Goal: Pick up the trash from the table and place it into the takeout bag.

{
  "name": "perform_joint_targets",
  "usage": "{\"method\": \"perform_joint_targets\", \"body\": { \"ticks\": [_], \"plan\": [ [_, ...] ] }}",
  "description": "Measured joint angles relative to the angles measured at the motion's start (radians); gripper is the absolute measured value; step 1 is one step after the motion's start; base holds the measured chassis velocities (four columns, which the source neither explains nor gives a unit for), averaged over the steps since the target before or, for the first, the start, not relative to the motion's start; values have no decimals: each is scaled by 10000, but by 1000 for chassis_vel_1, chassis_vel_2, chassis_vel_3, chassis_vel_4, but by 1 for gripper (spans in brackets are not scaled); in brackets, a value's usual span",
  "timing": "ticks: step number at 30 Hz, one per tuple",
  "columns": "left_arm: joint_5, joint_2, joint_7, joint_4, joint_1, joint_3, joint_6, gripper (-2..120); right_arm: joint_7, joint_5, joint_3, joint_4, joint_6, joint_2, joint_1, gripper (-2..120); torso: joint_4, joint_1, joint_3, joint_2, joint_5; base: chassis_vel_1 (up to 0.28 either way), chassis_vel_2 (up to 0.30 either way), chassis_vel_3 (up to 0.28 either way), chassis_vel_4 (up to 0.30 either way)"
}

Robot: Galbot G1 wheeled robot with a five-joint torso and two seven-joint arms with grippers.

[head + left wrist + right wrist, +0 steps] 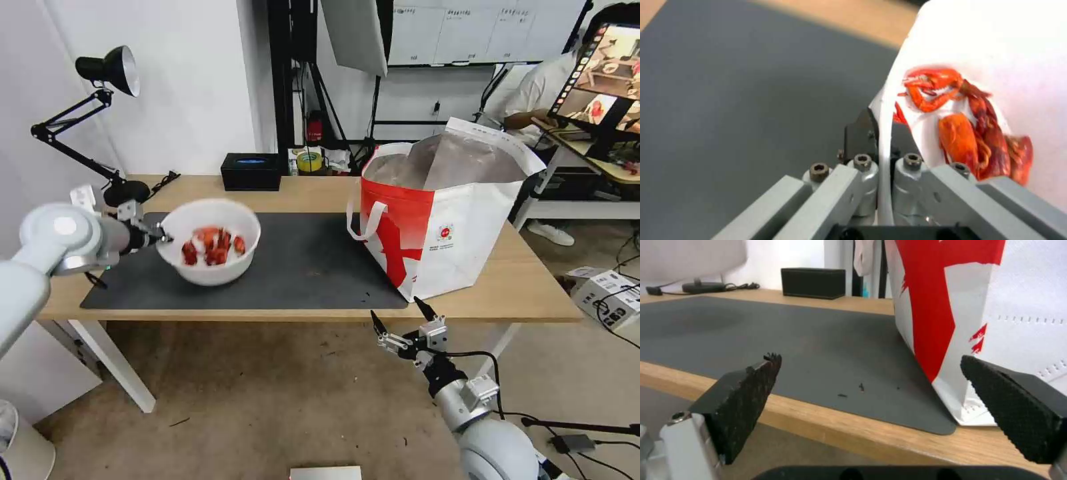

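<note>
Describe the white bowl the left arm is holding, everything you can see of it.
The bowl is round, plain white and smooth, with a thin rim and deep sides. It holds a small heap of red crayfish shells near the middle. The left gripper is shut on the rim on the robot's left side, one finger inside and one outside. The bowl sits roughly level over the left part of the dark mat on the table; its base is clear of the mat. Nothing else touches it.
</note>
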Motion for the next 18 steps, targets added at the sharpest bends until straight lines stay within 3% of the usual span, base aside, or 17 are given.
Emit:
{"method": "perform_joint_targets", "body": {
  "ticks": [6,8,9,14,18],
  "plan": [
    [-258,-479,-70,-897,-1859,862,-116,0,0,0,0,0,0,0,1,100,-1,-1,0,0,2,0,0,0,0],
    [-258,-479,-70,-897,-1859,862,-116,0,0,0,0,0,0,0,1,100,-1,-1,0,0,2,0,0,0,0],
    [-526,-734,-315,-996,-2571,1371,-162,0,0,0,-1,0,0,0,0,100,-2,0,0,0,2,0,0,0,0],
    [-854,-1195,-722,-894,-3688,2016,-256,0,0,0,-1,0,0,0,0,100,-3,1,1,-1,2,0,0,0,0],
    [-968,-1972,-968,-436,-4930,2795,-314,0,0,0,0,0,0,0,0,100,-3,1,1,-1,3,0,0,0,0]
  ]
}}
